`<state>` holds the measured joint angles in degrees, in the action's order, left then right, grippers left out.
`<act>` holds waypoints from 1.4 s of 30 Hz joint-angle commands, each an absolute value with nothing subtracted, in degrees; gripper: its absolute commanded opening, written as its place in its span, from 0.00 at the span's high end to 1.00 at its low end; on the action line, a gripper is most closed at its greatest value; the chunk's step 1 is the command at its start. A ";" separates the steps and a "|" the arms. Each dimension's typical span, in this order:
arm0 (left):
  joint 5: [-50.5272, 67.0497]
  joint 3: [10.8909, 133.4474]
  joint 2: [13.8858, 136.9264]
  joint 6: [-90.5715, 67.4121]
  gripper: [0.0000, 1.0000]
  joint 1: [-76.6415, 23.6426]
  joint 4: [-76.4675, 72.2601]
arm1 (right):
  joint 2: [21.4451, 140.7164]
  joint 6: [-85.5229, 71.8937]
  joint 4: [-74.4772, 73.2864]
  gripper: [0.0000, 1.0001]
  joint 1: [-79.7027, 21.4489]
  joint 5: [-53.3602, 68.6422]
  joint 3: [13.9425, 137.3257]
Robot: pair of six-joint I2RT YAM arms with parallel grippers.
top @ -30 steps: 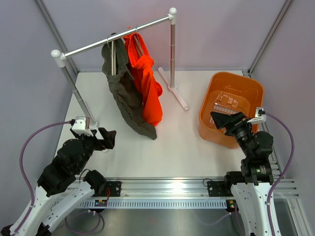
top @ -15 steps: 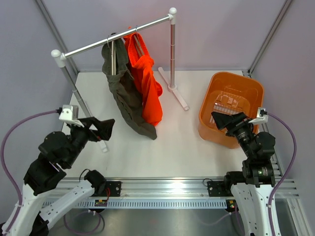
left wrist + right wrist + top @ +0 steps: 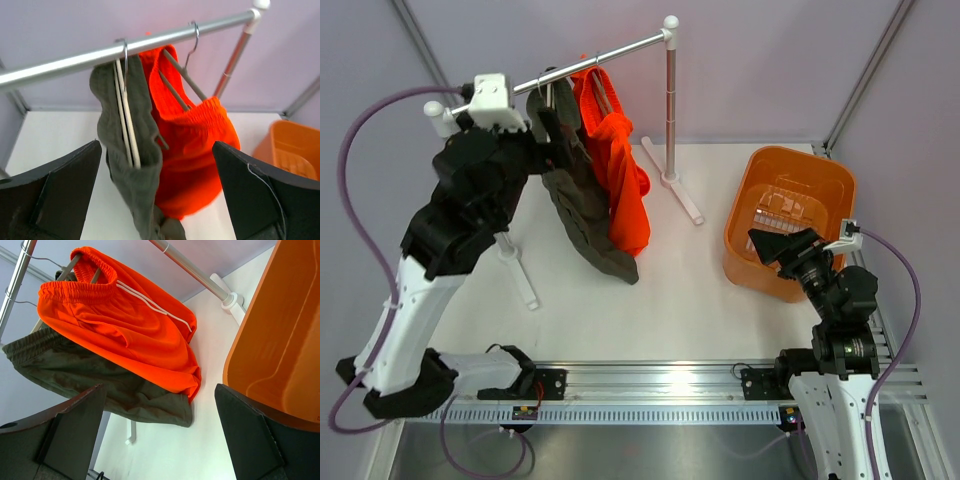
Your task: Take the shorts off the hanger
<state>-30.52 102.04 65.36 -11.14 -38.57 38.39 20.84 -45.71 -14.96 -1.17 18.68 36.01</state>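
Note:
The bright orange shorts (image 3: 620, 175) hang on the thin dark grey hanger (image 3: 182, 80), hooked on the silver rail (image 3: 610, 57). They also show in the left wrist view (image 3: 192, 145) and the right wrist view (image 3: 125, 335), white drawstring visible. My left gripper (image 3: 552, 122) is raised next to the rail, open, facing the hanging clothes (image 3: 157, 200). My right gripper (image 3: 782, 246) is open and empty by the orange basket, well apart from the shorts.
Olive-green shorts (image 3: 575, 210) hang on a pale cream hanger (image 3: 125, 115) just left of the orange ones. The rack's posts and feet (image 3: 672, 190) stand on the white table. An orange basket (image 3: 790, 215) sits at the right.
My left arm has risen from low near the table's front left up to the rail, beside the olive shorts. The right arm has not moved.

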 commanded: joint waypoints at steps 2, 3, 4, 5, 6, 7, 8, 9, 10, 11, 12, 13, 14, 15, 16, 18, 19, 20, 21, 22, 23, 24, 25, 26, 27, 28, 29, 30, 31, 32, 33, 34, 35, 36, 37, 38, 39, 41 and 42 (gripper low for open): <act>-35.27 116.66 76.60 -7.03 0.03 -35.34 43.74 | 21.71 -45.00 -14.41 0.01 -0.88 19.34 37.71; -34.20 119.15 78.64 -7.55 0.05 -34.03 45.34 | 21.80 -44.91 -14.15 0.01 -0.88 19.42 37.62; -33.15 121.35 80.40 -8.60 0.07 -31.58 47.00 | 22.06 -44.91 -14.06 0.01 -0.88 19.51 37.62; -30.70 122.77 81.72 -9.14 0.11 -30.51 48.67 | 22.15 -44.83 -13.98 0.00 -0.88 19.42 37.53; -29.54 123.39 82.96 -9.66 0.12 -29.45 48.78 | 22.41 -44.74 -14.06 0.01 -0.88 19.42 37.53; -29.27 123.31 83.23 -10.10 0.13 -28.14 48.78 | 22.50 -44.65 -13.89 0.00 -0.88 19.42 37.44; -29.53 123.22 83.58 -10.02 0.14 -27.86 48.69 | 22.67 -44.56 -13.71 0.01 -0.88 19.42 37.35; -29.27 122.79 83.93 -10.11 0.14 -27.17 48.69 | 22.76 -44.47 -13.71 0.00 -0.88 19.42 37.27; -28.83 122.52 84.11 -10.19 0.14 -26.72 48.60 | 22.94 -44.39 -13.71 0.01 -0.88 19.51 37.18; -27.61 122.35 84.20 -10.28 0.15 -26.46 48.60 | 23.03 -44.21 -13.71 0.01 -0.79 19.60 37.09; -27.08 122.17 84.37 -10.28 0.15 -26.19 48.69 | 23.11 -44.21 -13.71 0.01 -0.88 19.43 36.92; -26.64 121.99 84.90 -10.37 0.15 -25.76 48.78 | 23.20 -44.21 -13.62 0.01 -0.88 19.25 36.83; -26.20 121.82 85.08 -10.28 0.15 -25.49 48.43 | 23.12 -44.21 -13.54 0.00 -0.88 19.25 36.65; -26.19 121.64 85.34 -10.20 0.16 -25.05 48.25 | 23.29 -44.21 -13.19 0.00 -0.88 19.25 36.56; -25.76 121.47 85.78 -10.11 0.17 -24.53 47.64 | 23.29 -44.64 -12.92 0.00 -0.88 19.51 36.39; -24.27 121.55 86.48 -10.28 0.19 -22.69 47.29 | 23.12 -44.82 -12.40 0.01 -0.88 19.77 36.04; -22.43 121.73 87.44 -10.98 0.20 -21.89 47.46 | 23.20 -44.91 -12.39 0.01 -0.88 19.78 35.95; -21.46 122.42 87.97 -11.25 0.21 -21.28 47.63 | 23.29 -44.83 -12.39 0.01 -0.88 19.86 36.03; -20.66 122.78 88.59 -11.60 0.22 -20.23 47.98 | 23.29 -44.82 -12.65 0.01 -0.88 19.78 36.04; -19.52 123.04 89.64 -11.86 0.24 -19.95 48.25 | 23.29 -44.56 -12.83 0.01 -0.88 19.60 36.12; -19.25 123.31 89.91 -11.87 0.24 -19.78 48.16 | 23.38 -44.39 -13.01 0.01 -0.88 19.51 36.38; -19.07 123.22 90.26 -11.87 0.25 -19.51 48.08 | 23.29 -44.21 -13.36 0.01 -0.79 19.42 36.47; -18.64 123.31 90.79 -11.78 0.26 -19.42 47.73 | 23.29 -44.12 -13.36 0.01 -0.88 19.34 36.56; -18.28 123.31 90.96 -11.69 0.26 -19.34 47.38 | 23.20 -44.12 -13.45 0.01 -0.88 19.25 36.48; -17.93 123.31 91.14 -11.69 0.26 -19.34 47.03 | 23.12 -44.03 -13.36 0.01 -0.88 19.25 36.47; -17.15 123.40 91.32 -11.34 0.27 -19.34 46.24 | 23.29 -44.29 -13.19 0.01 -0.88 19.34 36.39; -16.96 123.40 91.41 -11.34 0.27 -19.34 46.06 | 23.38 -44.30 -13.10 0.00 -0.79 19.42 36.13; -16.79 124.01 92.02 -11.42 0.28 -19.34 46.05 | 23.47 -44.38 -12.57 0.01 -0.88 19.60 35.95; -16.35 124.45 92.28 -11.16 0.28 -19.34 46.14 | 23.55 -44.47 -12.57 0.01 -0.88 19.69 35.86; -16.26 124.80 92.55 -11.16 0.30 -19.34 46.23 | 23.64 -44.65 -12.48 0.01 -0.88 19.69 35.51; -16.26 125.24 93.24 -11.16 0.30 -19.34 46.32 | 23.64 -44.65 -12.31 0.01 -0.88 19.77 35.42; -16.09 125.85 93.69 -11.08 0.31 -19.34 46.67 | 23.73 -44.74 -12.22 0.00 -0.88 19.78 35.33; -16.08 125.95 93.95 -11.07 0.32 -19.34 46.84 | 23.73 -44.65 -12.13 0.01 -0.88 19.78 35.07; -16.26 126.03 94.48 -11.07 0.33 -19.34 47.02 | 23.73 -44.74 -12.04 0.01 -0.79 19.78 35.07; -16.52 126.04 94.74 -10.99 0.34 -19.34 47.11 | 23.90 -44.74 -12.04 0.01 -0.88 19.86 35.07; -16.87 125.86 94.83 -10.99 0.35 -19.34 47.11 | 23.82 -44.74 -11.95 0.00 -0.88 19.78 34.98; -17.14 125.60 94.75 -10.90 0.35 -19.34 47.02 | 23.73 -44.74 -12.13 0.01 -0.88 19.78 34.98; -17.05 125.16 94.92 -10.81 0.37 -19.34 46.85 | 23.82 -44.56 -12.22 0.01 -0.79 19.86 34.98; -16.88 125.16 94.92 -10.72 0.37 -19.34 46.76 | 23.82 -44.56 -12.13 0.00 -0.88 19.78 34.89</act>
<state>-17.87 123.63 94.63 -11.16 -19.51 49.36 23.68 -44.99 -14.46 -1.17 19.05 34.94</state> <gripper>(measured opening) 0.634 0.993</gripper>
